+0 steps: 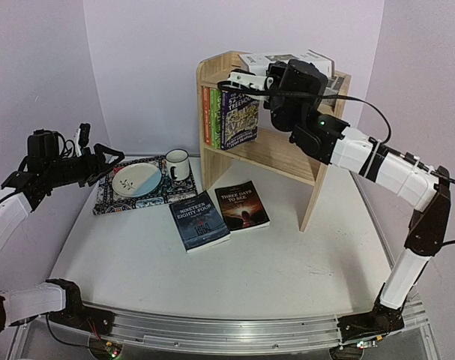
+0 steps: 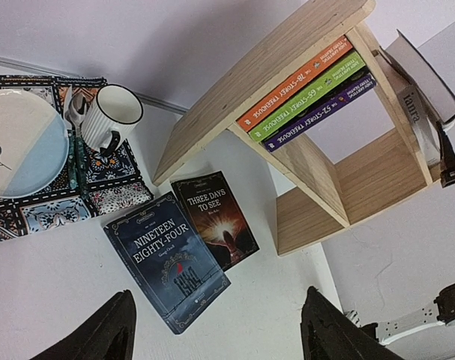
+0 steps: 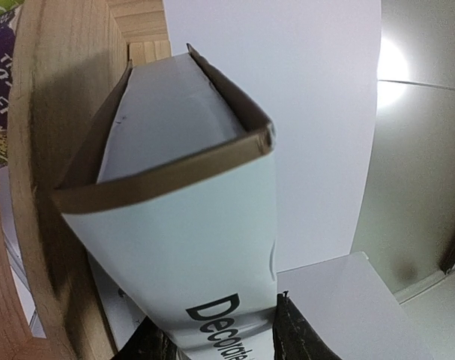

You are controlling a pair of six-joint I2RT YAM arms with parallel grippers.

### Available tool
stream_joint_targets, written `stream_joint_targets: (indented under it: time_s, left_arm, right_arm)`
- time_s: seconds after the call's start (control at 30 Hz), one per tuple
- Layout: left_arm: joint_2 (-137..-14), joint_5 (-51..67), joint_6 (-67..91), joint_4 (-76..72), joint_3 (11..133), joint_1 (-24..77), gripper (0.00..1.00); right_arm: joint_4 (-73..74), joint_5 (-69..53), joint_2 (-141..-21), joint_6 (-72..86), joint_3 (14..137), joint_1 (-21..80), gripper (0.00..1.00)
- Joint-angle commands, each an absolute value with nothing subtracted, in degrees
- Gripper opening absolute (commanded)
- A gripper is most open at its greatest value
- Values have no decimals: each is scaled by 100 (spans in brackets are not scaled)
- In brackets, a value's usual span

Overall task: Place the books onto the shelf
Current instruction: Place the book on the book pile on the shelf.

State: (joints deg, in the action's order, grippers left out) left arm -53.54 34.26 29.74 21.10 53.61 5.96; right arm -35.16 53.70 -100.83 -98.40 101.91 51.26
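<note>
The step in hand looks like shelving the white book [image 3: 182,225]. The right gripper [image 3: 216,341] pinches it, one finger against each cover, up by the top of the shelf [image 1: 321,187] at about 1 o'clock on the table; whether it already rests on wood I cannot tell. Next it likely needs setting down on the shelf's top tier, above the three paperbacks [image 1: 221,116], then letting go. The dark blue book [image 1: 199,220] and black book [image 1: 242,206] lie flat near the middle. The left gripper [image 1: 107,163] hangs at 9 o'clock, fingers spread, empty.
</note>
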Motion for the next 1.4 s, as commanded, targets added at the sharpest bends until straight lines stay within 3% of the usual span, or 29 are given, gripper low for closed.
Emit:
stream_joint_targets:
  time_s: [0.0,0.67,0.77,0.83,0.9,0.93,1.03,1.13,1.37]
  left_arm:
    - [-5367,3552,2800,2054,5469,602,77]
    - [-5361,3578,2839,2052,5439,606,77]
    - [-5397,3586,2831,2044,5450,602,77]
    - [-5425,3586,2830,2052,5458,606,77]
    - [-5424,3594,2826,2046,5441,606,77]
    - [-5423,3592,2826,2047,5434,606,77]
    - [-5399,3570,2821,2046,5415,605,77]
    - [-5411,3588,2821,2046,5416,602,77]
    - [-5476,4089,3292,1337,5516,615,78]
  right_arm:
    - [-3650,6060,-9730,-9835,9904,5300,25]
    - [-3870,6701,-9213,-9570,9374,5511,27]
    - [-3876,6744,-9281,-9570,9418,5515,34]
    - [-3876,6729,-9307,-9551,9433,5511,32]
    - [-3873,6803,-9324,-9561,9468,5513,23]
    - [-3875,6884,-9339,-9544,9495,5514,24]
    - [-3869,6973,-9327,-9480,9447,5517,37]
    - [-3868,6816,-9345,-9416,9365,5514,42]
    - [-3840,6540,-9437,-9333,9504,5514,79]
